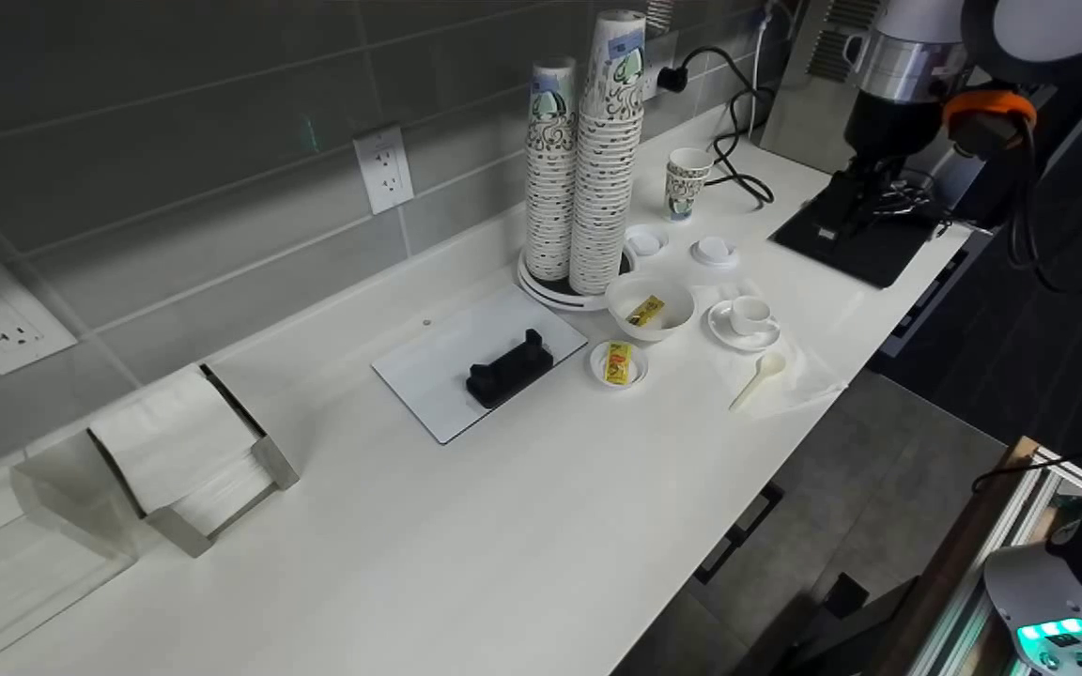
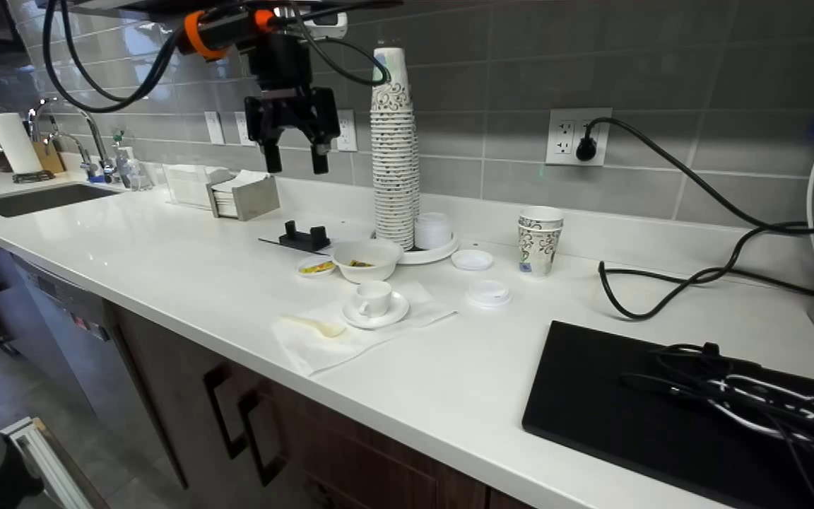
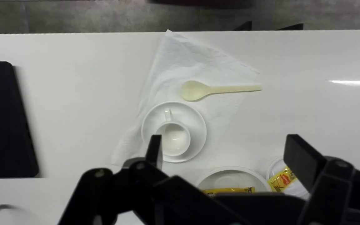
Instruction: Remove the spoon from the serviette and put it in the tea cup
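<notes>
One pale spoon (image 3: 209, 90) lies on the serviette (image 3: 167, 84), at one o'clock from the tea cup (image 3: 176, 139) in the wrist view, handle toward three, likely leaving an easy end to grasp; the cup stands upright on its saucer (image 3: 198, 128), seemingly set to receive it, while the gripper (image 2: 297, 165) hangs above, holding nothing, jaws spread wide, presumably to straddle the handle

In the wrist view, the cream spoon (image 3: 211, 90) lies on the white serviette (image 3: 186, 59), handle toward three o'clock, upright tea cup (image 3: 176, 138) at seven.
</notes>
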Robot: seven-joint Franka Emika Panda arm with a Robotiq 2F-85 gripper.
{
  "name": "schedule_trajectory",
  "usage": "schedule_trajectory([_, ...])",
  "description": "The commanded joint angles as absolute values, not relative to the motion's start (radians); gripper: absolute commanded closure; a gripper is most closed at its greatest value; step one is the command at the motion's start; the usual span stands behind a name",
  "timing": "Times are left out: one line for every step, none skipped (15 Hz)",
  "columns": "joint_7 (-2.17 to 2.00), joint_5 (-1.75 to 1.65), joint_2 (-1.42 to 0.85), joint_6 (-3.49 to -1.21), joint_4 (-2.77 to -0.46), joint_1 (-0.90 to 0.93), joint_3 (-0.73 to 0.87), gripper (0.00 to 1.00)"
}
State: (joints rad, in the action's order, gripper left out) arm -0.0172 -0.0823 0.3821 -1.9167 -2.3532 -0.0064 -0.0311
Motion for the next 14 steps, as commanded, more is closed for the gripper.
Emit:
schedule_trajectory([-0.019,-0.084,0.382,-1.914,-2.351,-0.002,-0.027,0.0])
schedule_trajectory([-0.019,-0.084,0.382,-1.914,-2.351,-0.002,-0.027,0.0])
schedule_trajectory([-0.021,-0.051,0.357,-1.952,-2.353,0.003,-0.02,0.0])
schedule_trajectory([-0.058,-0.035,0.342,-1.969,-2.355,-0.003,-0.021,0.0])
schedule_trajectory([-0.103,0.004,0.332,-2.001,-2.36,-0.006,-0.018,0.0])
schedule_trajectory([-0.141,0.031,0.32,-2.027,-2.365,-0.01,-0.016,0.0])
schedule_trajectory([-0.171,0.052,0.315,-2.06,-2.375,-0.014,-0.015,0.0])
schedule_trajectory([-0.196,0.076,0.309,-2.081,-2.387,-0.02,-0.009,0.0])
schedule_trajectory([-0.216,0.107,0.305,-2.1,-2.401,-0.021,-0.003,0.0])
schedule_trajectory([-0.241,0.131,0.299,-2.13,-2.423,-0.024,0.001,0.0])
schedule_trajectory([-0.273,0.149,0.293,-2.16,-2.446,-0.028,0.001,0.0])
schedule_trajectory([-0.306,0.168,0.288,-2.193,-2.468,-0.032,0.002,0.0])
schedule_trajectory([-0.352,0.176,0.287,-2.221,-2.493,-0.036,-0.005,0.0])
schedule_trajectory([-0.395,0.186,0.288,-2.25,-2.516,-0.039,-0.011,0.0])
